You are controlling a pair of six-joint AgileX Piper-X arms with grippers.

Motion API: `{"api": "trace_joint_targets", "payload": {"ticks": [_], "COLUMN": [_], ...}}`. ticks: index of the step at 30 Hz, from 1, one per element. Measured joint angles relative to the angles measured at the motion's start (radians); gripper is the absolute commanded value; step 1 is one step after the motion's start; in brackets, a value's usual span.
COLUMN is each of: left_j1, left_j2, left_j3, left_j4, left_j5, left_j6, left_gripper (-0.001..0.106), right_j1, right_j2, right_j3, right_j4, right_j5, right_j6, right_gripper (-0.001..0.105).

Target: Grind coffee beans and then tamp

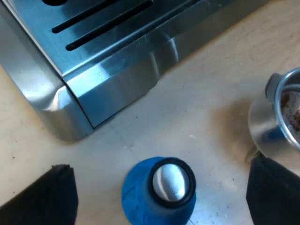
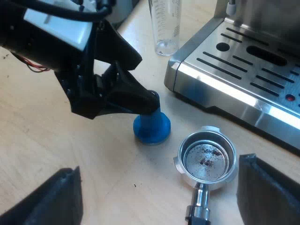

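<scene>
The blue tamper point(image 1: 159, 192) with a silver cap stands upright on the wooden table, between the wide-apart fingers of my left gripper point(image 1: 161, 180), which is open and not touching it. The metal holder point(image 2: 206, 159) lies on the table close to the tamper, with a few coffee traces in its basket and its handle pointing toward my right gripper point(image 2: 159, 185). That gripper is open above the table, its fingers spread to either side of the holder. In the right wrist view the left gripper point(image 2: 147, 105) hangs just over the tamper point(image 2: 151, 126).
The espresso machine's steel drip tray point(image 2: 243, 70) with its slots lies close beside the tamper and the holder. A measuring glass point(image 2: 165, 26) stands at the tray's corner. Bare wooden table point(image 2: 42, 140) stretches away from the machine.
</scene>
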Motion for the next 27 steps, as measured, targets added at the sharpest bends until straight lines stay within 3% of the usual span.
{"api": "trace_joint_targets", "payload": {"ticks": [16,27], "left_j1": [0.000,0.000], "left_j2": [0.157,0.185], "left_j3": [0.000,0.000], "left_j4": [-0.069,-0.108], "left_j5": [0.009,0.019], "left_j6": [0.000,0.000], "left_gripper": [0.077,0.075], "right_j1": [0.000,0.000], "right_j2": [0.000,0.000], "right_j3": [0.000,0.000], "right_j4": [0.000,0.000], "right_j5": [0.000,0.000], "right_j6": [0.000,0.000], "right_gripper": [0.070,0.070]}}
